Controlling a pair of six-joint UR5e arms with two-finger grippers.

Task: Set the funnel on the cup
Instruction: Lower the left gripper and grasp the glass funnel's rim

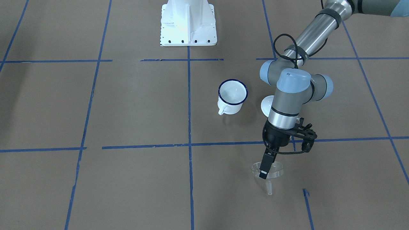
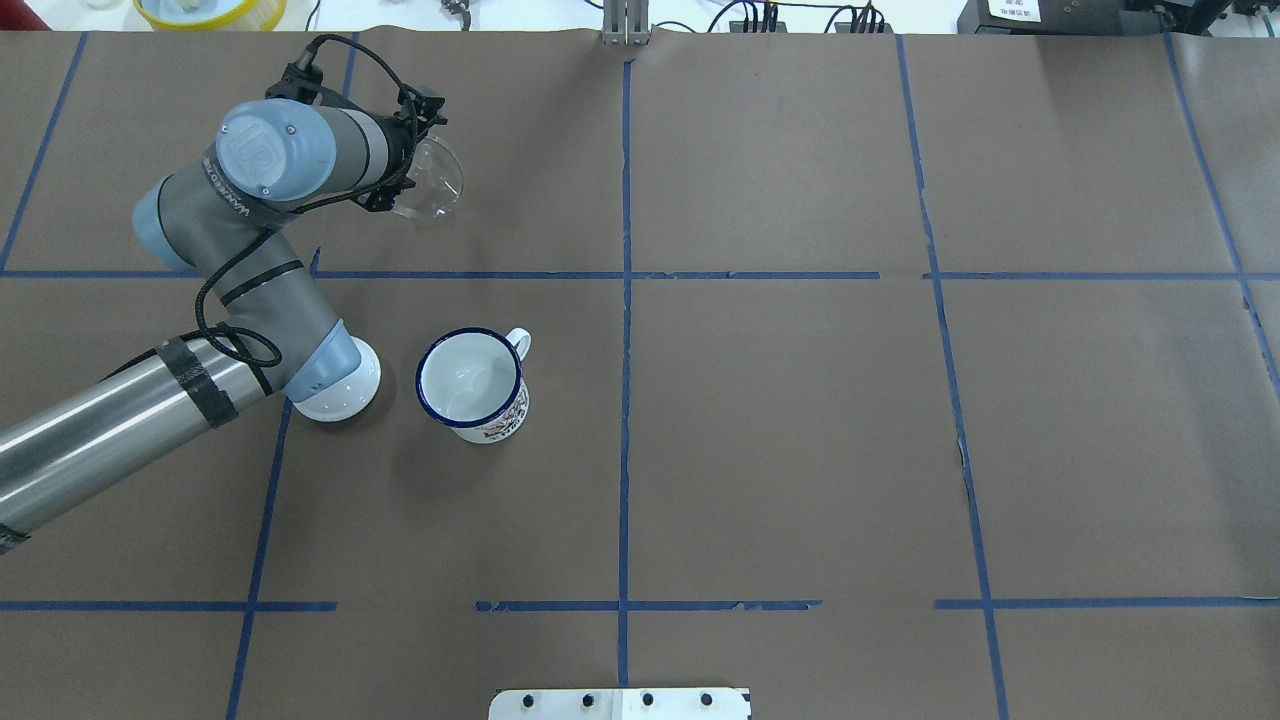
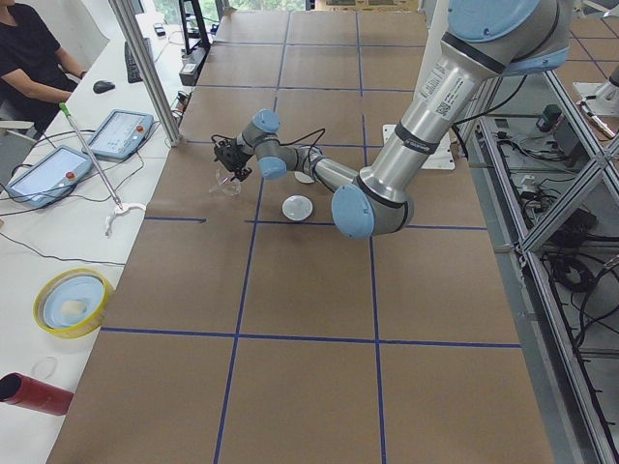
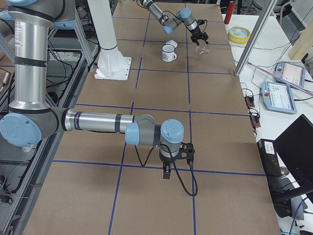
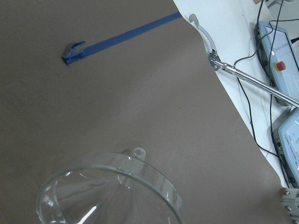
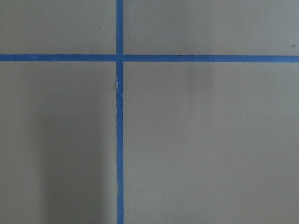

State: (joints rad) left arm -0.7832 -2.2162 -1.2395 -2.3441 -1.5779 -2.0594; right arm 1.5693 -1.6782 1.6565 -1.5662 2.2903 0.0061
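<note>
The clear funnel (image 1: 267,172) is near the table's far edge, by the operators' side, with its spout pointing down. My left gripper (image 1: 264,169) reaches down onto its rim and is still open. The funnel also shows in the overhead view (image 2: 432,180) and its rim at the bottom of the left wrist view (image 5: 112,186). The white cup with the blue rim (image 1: 232,95) stands upright and empty on the table (image 2: 472,385), well apart from the funnel. My right gripper (image 4: 166,171) hangs low over bare table far from both; I cannot tell whether it is open or shut.
A round white lid (image 2: 340,395) lies next to the cup, partly under my left forearm. The robot's white base (image 1: 188,24) stands behind the cup. The table's edge with a metal rod (image 5: 243,74) and tablets runs close beyond the funnel.
</note>
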